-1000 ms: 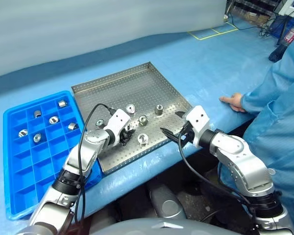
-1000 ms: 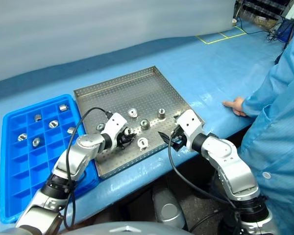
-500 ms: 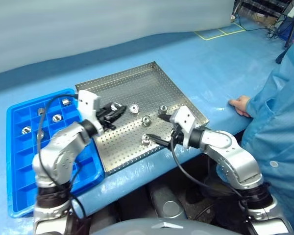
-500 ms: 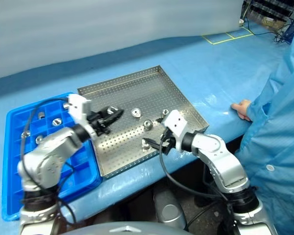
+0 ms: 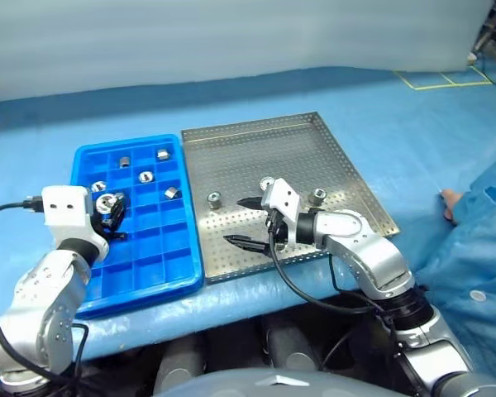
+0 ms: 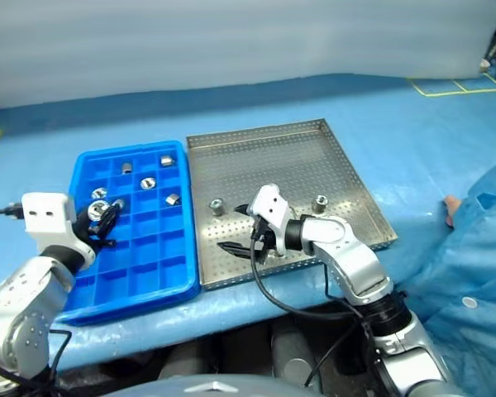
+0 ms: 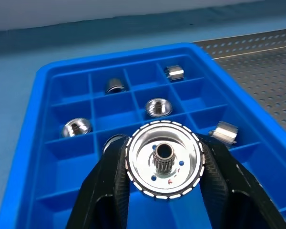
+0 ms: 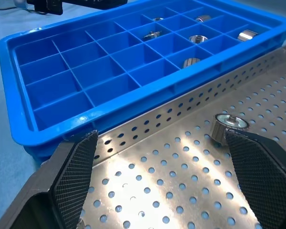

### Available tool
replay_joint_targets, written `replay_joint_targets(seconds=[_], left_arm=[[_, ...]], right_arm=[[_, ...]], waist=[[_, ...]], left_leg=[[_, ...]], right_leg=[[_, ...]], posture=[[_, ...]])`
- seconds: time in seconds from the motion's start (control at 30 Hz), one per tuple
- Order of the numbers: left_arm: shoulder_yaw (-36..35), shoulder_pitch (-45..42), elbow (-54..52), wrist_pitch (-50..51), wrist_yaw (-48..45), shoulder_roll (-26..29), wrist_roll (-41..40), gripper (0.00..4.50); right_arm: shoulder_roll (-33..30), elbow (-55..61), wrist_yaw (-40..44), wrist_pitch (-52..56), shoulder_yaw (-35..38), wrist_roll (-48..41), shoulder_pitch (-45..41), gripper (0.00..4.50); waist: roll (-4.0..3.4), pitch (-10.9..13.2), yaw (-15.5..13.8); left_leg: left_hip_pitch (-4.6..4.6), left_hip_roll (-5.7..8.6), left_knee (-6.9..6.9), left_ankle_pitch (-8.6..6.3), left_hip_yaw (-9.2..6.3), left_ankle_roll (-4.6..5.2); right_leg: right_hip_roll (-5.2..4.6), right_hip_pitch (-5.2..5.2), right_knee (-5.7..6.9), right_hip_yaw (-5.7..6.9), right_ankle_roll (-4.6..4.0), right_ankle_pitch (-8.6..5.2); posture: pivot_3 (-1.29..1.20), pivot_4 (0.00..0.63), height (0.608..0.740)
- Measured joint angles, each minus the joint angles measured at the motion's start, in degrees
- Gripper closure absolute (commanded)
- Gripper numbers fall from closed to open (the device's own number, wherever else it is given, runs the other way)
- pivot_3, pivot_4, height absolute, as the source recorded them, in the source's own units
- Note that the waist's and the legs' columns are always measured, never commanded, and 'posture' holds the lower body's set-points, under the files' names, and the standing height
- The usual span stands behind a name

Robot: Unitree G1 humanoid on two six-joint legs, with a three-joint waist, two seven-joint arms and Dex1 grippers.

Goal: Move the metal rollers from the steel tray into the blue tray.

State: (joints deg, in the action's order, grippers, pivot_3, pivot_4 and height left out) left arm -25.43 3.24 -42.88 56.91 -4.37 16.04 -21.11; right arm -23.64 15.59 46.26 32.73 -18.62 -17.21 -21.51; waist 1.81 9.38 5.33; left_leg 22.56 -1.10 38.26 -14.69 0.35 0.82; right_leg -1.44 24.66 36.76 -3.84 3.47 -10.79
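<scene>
Left hand (image 7: 164, 164) moved over blue tray (image 7: 47, 86), person's hand (image 5: 451, 198) beside

Six metal rollers (image 5: 172, 193) sit in the blue tray (image 5: 153, 273), five lie on the steel tray (image 5: 347, 178), and one roller (image 7: 164, 159) is in the left hand (image 7: 164, 191).

arms: silver-grey shells, black joints | wrists: white blocks | jaws: black | cables: black

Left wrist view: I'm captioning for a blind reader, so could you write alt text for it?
The left pincer is shut on a metal roller, its round flanged face toward the camera, above the blue tray. Six other rollers lie in the tray's square compartments, and the steel tray borders it.
</scene>
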Motion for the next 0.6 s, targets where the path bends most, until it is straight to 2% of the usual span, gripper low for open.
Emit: replay_joint_targets(seconds=[0.17, 0.53, 0.6], left_arm=[[-1.36, -1.36, 3.44, -1.30, 5.13, -2.76, 2.56, 2.80], [0.00, -5.30, 12.15, -5.29, 7.46, -4.82, 4.27, 2.80], [0.58, -5.69, 13.12, -5.93, 7.15, -4.79, 4.28, 2.05]], right_arm=[[1.11, -0.04, -0.38, 0.15, -1.23, 0.74, 0.02, 0.00], [-0.17, 0.12, -1.28, 0.32, -1.22, 2.30, 0.20, 0.00], [-0.22, 0.24, -1.39, 0.32, -1.22, 2.41, 0.21, 0.00]], waist=[[0.05, -0.03, -2.32], [0.09, -0.06, -2.84], [0.09, -0.06, -2.68]], left_leg=[[0.00, 0.16, 0.05, 0.01, -0.01, -0.02], [0.00, 0.20, 0.07, 0.01, 0.02, -0.02], [0.01, 0.20, 0.07, 0.01, 0.02, -0.01]], right_leg=[[0.00, -0.04, 0.02, 0.05, -0.15, -0.06], [-0.03, -0.06, 0.01, 0.08, -0.17, -0.06], [-0.03, -0.06, 0.01, 0.07, -0.16, -0.05]], posture=[[-0.01, 0.150, 0.740], [-0.05, 0.150, 0.740], [-0.07, 0.150, 0.740]])
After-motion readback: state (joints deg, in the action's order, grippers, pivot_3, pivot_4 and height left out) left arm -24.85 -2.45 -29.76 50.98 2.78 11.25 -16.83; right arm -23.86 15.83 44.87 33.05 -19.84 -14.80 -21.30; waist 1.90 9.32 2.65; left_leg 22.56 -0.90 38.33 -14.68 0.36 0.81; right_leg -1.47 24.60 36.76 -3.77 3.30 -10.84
